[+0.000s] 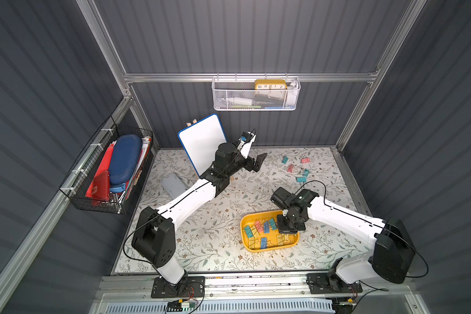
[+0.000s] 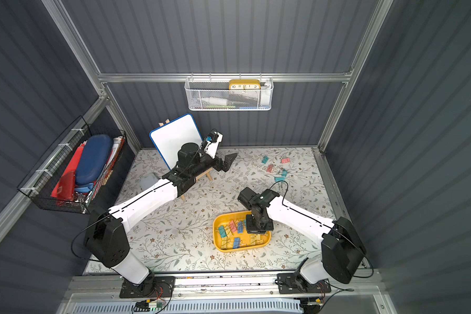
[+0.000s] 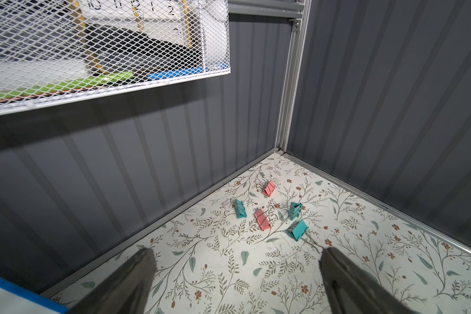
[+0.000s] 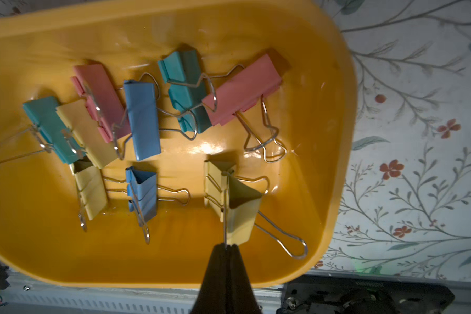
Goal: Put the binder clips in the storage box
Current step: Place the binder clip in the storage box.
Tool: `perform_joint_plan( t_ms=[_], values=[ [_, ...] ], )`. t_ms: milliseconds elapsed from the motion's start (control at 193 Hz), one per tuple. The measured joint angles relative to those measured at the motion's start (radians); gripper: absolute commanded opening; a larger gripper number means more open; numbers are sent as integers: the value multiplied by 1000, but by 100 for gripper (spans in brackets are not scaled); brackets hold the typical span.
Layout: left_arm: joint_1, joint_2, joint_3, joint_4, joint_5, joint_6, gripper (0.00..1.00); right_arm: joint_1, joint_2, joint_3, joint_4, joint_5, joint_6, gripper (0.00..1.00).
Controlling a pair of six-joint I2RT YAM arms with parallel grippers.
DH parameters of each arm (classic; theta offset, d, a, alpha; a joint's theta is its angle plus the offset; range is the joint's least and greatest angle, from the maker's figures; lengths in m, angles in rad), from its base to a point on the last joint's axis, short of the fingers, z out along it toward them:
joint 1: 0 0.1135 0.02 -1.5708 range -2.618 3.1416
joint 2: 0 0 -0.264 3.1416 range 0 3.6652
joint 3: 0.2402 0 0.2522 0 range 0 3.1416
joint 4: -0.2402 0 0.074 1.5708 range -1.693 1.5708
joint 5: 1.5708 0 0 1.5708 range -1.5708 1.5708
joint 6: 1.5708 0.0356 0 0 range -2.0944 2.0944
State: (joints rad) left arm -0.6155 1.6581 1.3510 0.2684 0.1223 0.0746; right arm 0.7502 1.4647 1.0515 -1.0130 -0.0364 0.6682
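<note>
- Pinching the thin wire handle of a yellow binder clip, the right gripper is closed over the right end of the storage box. The clip's body is just beside another yellow one on the box floor.
- The storage box sits near the front edge of the table, right of middle. Teal, pink, blue and yellow binder clips lie inside, several overlapping.
- In both top views the right arm reaches in from the front right corner, and its wrist covers the box's right end.
- Five loose clips, three teal and two pink, lie toward the table's far right corner.
- The left gripper hangs near the far edge with its jaws spread wide, holding nothing, aimed at the loose clips but apart from them.
- The left arm crosses in front of a propped whiteboard and hides part of a grey-white lidded box.
- A white mesh basket on the back wall holds a yellow clock.
- A black wire basket on the left wall holds a blue case.
</note>
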Motion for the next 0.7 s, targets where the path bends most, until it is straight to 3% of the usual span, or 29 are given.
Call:
perform_joint_plan(
  t_ms=[150, 305, 455, 564, 698],
  values=[
    [0, 0, 0, 0, 0, 0, 99, 16, 8, -26, 64, -18, 4, 6],
    [0, 0, 0, 0, 0, 0, 99, 19, 7, -26, 101, -11, 19, 31],
    [0, 0, 0, 0, 0, 0, 99, 2, -30, 34, 110, 64, -1, 33],
    [0, 0, 0, 0, 0, 0, 99, -71, -76, 105, 165, 122, -26, 35],
    [0, 0, 0, 0, 0, 0, 99, -247, -100, 158, 289, 154, -52, 36]
  ],
)
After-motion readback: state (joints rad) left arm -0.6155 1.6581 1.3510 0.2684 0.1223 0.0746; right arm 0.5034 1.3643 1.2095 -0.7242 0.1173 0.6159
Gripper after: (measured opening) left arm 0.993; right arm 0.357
